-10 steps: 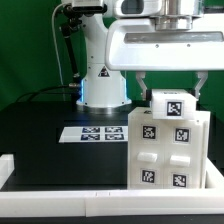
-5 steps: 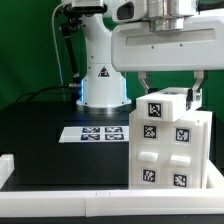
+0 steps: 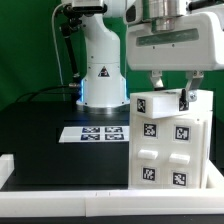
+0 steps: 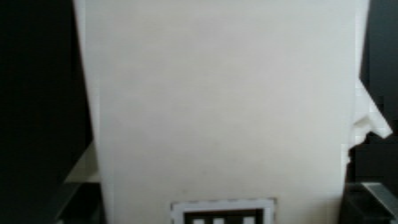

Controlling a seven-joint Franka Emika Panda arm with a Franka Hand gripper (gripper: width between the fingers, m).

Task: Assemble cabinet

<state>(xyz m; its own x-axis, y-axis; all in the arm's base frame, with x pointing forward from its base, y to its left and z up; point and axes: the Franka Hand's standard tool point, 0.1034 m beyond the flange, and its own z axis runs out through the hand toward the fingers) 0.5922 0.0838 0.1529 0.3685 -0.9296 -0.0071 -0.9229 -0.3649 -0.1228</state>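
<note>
The white cabinet body (image 3: 170,150) stands at the front of the exterior view's right, its front face carrying several black-and-white tags. A white tagged cabinet part (image 3: 163,104) sits tilted at its top. My gripper (image 3: 172,96) is directly above, with one finger on each side of this part, and appears shut on it. In the wrist view the part's plain white face (image 4: 214,100) fills the picture, with a tag (image 4: 226,212) at its edge. My gripper (image 4: 217,196) straddles it; the fingers show only as dark shapes beside it.
The marker board (image 3: 95,132) lies flat on the black table to the exterior view's left of the cabinet. The arm's white base (image 3: 100,75) stands behind it. A white rail (image 3: 60,178) runs along the table's front edge.
My gripper has moved slightly sideways. The tagged part between the fingers now sits tilted on top of the cabinet body, which has stayed in place.
</note>
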